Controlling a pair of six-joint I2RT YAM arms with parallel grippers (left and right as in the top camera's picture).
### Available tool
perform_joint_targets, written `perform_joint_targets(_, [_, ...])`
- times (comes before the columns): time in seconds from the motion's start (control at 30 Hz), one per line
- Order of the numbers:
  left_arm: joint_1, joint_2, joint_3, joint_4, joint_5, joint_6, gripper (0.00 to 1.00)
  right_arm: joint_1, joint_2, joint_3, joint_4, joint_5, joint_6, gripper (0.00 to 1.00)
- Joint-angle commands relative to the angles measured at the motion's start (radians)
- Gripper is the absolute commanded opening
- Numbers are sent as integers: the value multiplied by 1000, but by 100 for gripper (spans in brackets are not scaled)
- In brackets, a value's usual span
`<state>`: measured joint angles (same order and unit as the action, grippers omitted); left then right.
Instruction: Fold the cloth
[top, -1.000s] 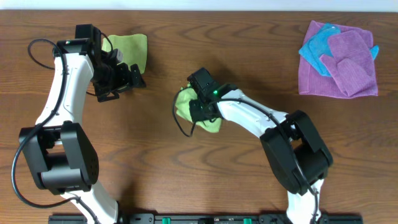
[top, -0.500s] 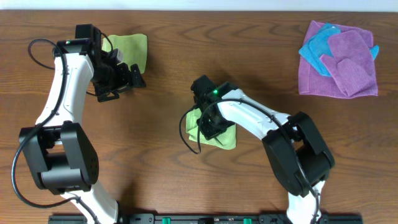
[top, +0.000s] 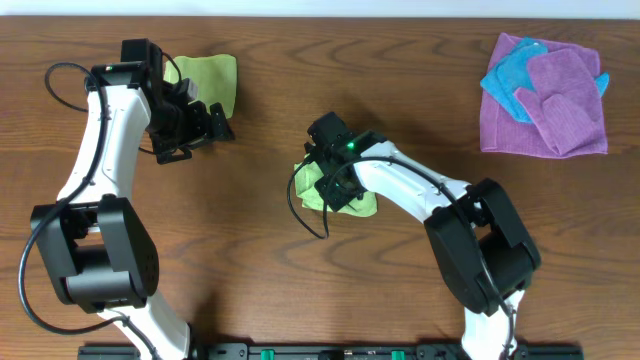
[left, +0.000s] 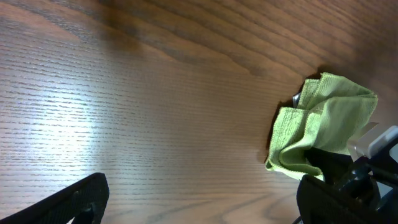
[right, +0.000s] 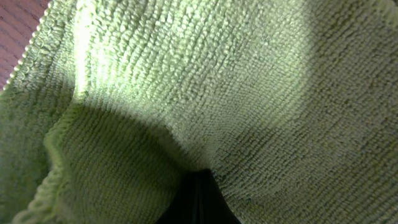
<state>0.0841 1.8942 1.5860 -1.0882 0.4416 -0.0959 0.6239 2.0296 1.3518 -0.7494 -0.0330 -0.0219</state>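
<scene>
Dark wood-grain table (top: 250, 260) fills the overhead view, with two white and black robot arms based at its near edge. Nearest, the right claw (top: 336, 182) is pinched closed on the cloth (top: 363, 208), which lies bunched directly under and around it, near the table's middle. In the wrist view the cloth (right: 217, 81) fills the picture. It is yellow-green, nubbly microfibre, with a hemmed edge at the left and a soft crease running into the dark fingers at the bottom. From above it is a crumpled lump rather than a flat square, with no corner clearly showing.

To fold it well, the claw probably needs to draw its pinched edge outward so the fabric spreads flat first, gripping only one layer.

Well to that claw's left, the left claw (top: 197, 135) hovers with jaws spread wide, holding nothing; it could pin the opposite side. Just beyond it sits a folded green wad (top: 212, 72). Far to the right claw's right lies a purple cloth (top: 565, 115) with a blue cloth (top: 505, 85) on it.
</scene>
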Motion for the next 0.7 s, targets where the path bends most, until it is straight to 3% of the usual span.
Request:
perform_joint_targets(0.0, [1,-18,-8,-2,-3,22,98,1,-49,8,-18,24,10,1])
perform_joint_targets(0.1, [1,-18,-8,-2,-3,22,98,1,-129,21,-21,33,11,2])
perform_joint_targets(0.13, [1,-18,-8,-3,-2,23,98,1,-161,23,-26,34,27,7])
perform_joint_targets(0.2, [1,-18,-8,-4,2,23,98,1,-214,23,-33,33,82,36])
perform_joint_targets(0.23, [0,-18,-8,-7,10,24,98,1,-248,23,-36,35,121,56])
perform_joint_targets(0.27, [-1,-18,-8,-12,34,47,100,1,-282,23,-39,45,173,63])
perform_joint_targets(0.33, [-12,-18,-8,-33,57,79,91,-5,-355,23,-54,90,278,64])
perform_joint_targets(0.43, [-44,-19,-8,-67,33,100,88,-32,-492,22,-118,190,377,64])
perform_joint_targets(0.53, [-97,-27,-8,-70,29,112,83,-72,-642,8,-197,272,372,62])
perform_joint_targets(0.67, [-167,-46,-8,-47,15,111,85,-150,-910,-85,-236,296,259,62])
